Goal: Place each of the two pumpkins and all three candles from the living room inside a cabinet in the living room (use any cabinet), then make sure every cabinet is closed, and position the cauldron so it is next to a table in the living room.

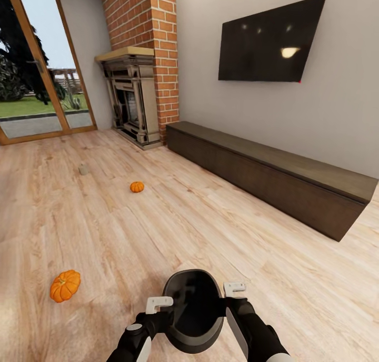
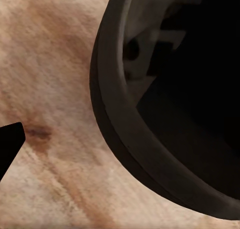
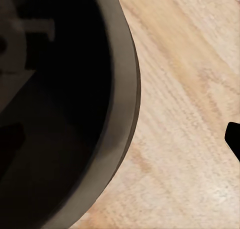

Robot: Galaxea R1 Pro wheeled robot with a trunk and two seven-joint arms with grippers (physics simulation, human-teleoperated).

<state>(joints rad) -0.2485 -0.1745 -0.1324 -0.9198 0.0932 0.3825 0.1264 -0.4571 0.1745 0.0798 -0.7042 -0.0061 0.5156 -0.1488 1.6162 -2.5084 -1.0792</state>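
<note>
Carrying the cauldron (image 1: 192, 312) between my left gripper (image 1: 158, 305) and right gripper (image 1: 235, 289), each clamped on the dark rim at its own side, I face the living room's long low cabinet (image 1: 273, 180), its fronts all shut, under the wall-mounted television (image 1: 271, 40). Both pumpkins remain on the wood floor (image 1: 158, 230), the larger pumpkin (image 1: 65, 285) near my left, the smaller pumpkin (image 1: 137, 186) farther off, and one candle (image 1: 83, 169) sits beyond it toward the fireplace (image 1: 131, 101). By my judgement nothing is stowed yet and the cauldron has no table beside it.
</note>
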